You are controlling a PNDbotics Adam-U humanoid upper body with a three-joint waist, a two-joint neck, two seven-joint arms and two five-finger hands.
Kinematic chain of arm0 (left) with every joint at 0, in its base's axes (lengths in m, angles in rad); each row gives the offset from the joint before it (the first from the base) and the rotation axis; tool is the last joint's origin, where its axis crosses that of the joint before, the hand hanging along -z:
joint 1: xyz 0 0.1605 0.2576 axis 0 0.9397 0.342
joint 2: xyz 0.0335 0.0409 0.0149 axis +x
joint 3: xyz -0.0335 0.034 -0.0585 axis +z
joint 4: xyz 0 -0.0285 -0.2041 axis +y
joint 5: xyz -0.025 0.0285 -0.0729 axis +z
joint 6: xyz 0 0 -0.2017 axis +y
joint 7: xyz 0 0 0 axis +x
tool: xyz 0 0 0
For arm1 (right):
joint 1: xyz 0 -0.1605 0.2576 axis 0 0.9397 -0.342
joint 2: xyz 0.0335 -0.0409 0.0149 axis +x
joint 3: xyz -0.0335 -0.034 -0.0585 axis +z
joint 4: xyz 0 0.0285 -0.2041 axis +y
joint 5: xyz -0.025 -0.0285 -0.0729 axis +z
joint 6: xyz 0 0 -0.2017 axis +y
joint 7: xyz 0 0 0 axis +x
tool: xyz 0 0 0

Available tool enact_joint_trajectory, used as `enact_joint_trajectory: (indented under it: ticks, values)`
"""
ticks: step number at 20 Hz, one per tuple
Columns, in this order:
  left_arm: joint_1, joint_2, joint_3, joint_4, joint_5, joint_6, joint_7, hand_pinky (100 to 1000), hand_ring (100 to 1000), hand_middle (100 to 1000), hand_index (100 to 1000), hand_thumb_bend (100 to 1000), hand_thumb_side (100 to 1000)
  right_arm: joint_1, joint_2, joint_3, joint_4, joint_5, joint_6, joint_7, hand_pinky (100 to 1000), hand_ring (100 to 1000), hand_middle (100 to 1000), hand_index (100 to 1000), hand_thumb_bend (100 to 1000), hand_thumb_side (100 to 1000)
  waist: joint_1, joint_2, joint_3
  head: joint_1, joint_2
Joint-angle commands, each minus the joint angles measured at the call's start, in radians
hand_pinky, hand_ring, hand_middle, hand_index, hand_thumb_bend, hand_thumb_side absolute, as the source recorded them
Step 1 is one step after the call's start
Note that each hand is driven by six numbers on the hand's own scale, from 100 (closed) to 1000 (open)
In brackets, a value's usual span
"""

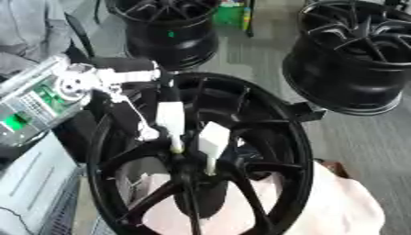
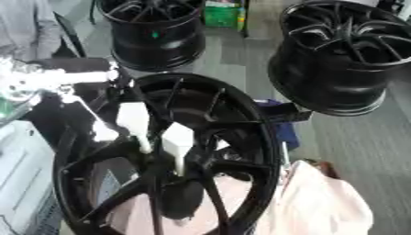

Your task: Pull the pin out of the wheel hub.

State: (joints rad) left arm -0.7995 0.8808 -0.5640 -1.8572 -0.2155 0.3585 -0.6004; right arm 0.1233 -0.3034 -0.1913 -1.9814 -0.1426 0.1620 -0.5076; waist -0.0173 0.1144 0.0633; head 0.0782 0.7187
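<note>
A large black spoked wheel hub (image 1: 273,137) stands tilted in the middle of both views. Two white blocks with pale thin stems stick into its centre: the left pin (image 1: 170,120) and the right pin (image 1: 213,141), side by side. My left arm comes in from the left, with a silver joint (image 1: 76,85) and a white segment. Its black left hand (image 1: 128,112) is at the top of the left pin's white block. The hand is blurred and partly merges with the dark spokes. My right hand shows in neither view.
Two more black wheels stand on the grey floor, one at the back (image 1: 164,32) and one at the right (image 1: 353,59). The grey part with green panels at the left is my left arm. A pale pink cloth (image 1: 341,206) lies under the hub's lower right.
</note>
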Motion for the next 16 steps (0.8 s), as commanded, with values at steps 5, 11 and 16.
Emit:
enact_joint_trajectory:
  ticks: [5, 11, 16]
  values:
    - [0.018, 0.118, 0.206, -0.060, 0.042, -0.014, 0.071, 638, 478, 265, 495, 120, 100, -0.006, -0.024, -0.013, -0.019, 0.004, -0.007, -0.009, 712, 689, 722, 761, 100, 773, 0.004, -0.012, 0.009, -0.024, -0.007]
    - [0.023, 0.161, 0.357, 0.080, 0.048, -0.017, 0.134, 639, 479, 258, 504, 100, 100, -0.001, -0.026, -0.019, -0.019, 0.007, -0.008, -0.016, 712, 689, 722, 761, 100, 771, 0.004, -0.013, 0.019, -0.038, -0.007]
    - [-0.020, 0.158, 0.496, 0.301, 0.056, -0.038, 0.234, 650, 486, 254, 511, 100, 100, 0.004, -0.026, -0.024, -0.019, 0.010, -0.007, -0.021, 713, 689, 722, 761, 100, 771, 0.002, -0.015, 0.030, -0.053, -0.003]
